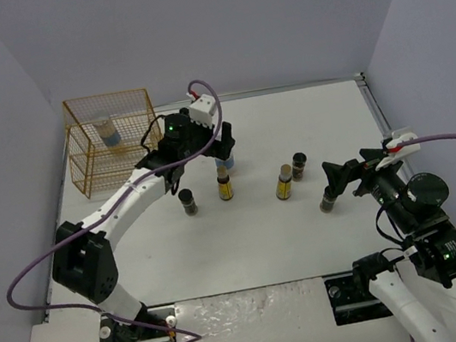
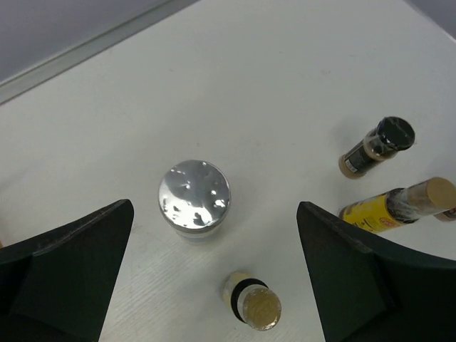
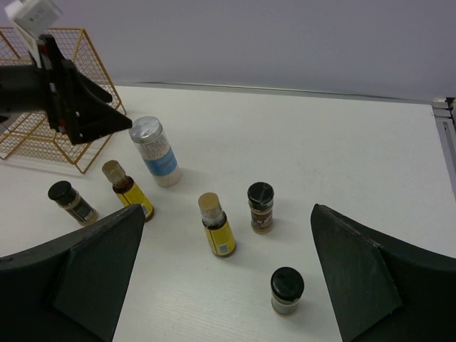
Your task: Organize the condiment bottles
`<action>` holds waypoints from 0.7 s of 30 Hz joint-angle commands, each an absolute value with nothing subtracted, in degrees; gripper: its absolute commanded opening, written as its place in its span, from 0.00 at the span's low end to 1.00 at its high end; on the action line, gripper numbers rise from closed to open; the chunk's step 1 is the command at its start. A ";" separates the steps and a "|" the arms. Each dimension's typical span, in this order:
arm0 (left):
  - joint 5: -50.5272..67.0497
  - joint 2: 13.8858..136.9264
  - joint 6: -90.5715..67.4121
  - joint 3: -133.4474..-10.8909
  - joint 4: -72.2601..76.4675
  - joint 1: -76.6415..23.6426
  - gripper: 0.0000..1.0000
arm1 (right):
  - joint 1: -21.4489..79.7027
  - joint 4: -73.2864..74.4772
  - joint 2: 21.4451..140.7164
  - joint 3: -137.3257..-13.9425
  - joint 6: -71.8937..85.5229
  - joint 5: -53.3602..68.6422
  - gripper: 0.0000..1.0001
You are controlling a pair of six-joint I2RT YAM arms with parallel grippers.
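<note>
A pale jar with a silver lid (image 2: 194,196) and a blue label (image 3: 155,152) stands upright on the table. My left gripper (image 2: 215,214) hovers open above it, its fingers wide on either side and touching nothing. A slim yellow-labelled bottle (image 2: 253,308) stands just in front of that jar, and a second one (image 3: 217,224) is further right. Three short dark black-lidded jars (image 3: 71,202) (image 3: 260,206) (image 3: 286,290) stand spread around them. Another blue-labelled jar (image 1: 106,131) sits inside the rack. My right gripper (image 1: 339,178) is open high above the table.
The gold wire rack (image 1: 89,171) stands at the back left, close to the left wall. A raised rail (image 1: 372,109) runs along the table's right edge. The left arm (image 1: 121,205) stretches diagonally from its base toward the bottles.
</note>
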State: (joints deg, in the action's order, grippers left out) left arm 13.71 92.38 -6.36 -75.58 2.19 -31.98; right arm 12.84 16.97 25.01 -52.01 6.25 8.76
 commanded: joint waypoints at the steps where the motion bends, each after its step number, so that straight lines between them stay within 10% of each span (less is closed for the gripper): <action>1: 3.62 94.33 -5.62 -77.80 4.62 -35.13 0.97 | 13.10 12.48 24.76 -52.54 7.21 10.19 1.00; 21: -1.58 103.16 -8.31 -83.48 2.12 -36.91 0.90 | 13.18 12.99 22.73 -51.71 7.82 9.46 1.00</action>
State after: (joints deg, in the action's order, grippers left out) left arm -1.37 104.25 -6.93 -79.04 -0.92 -36.42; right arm 12.84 16.98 22.66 -51.87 7.49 9.10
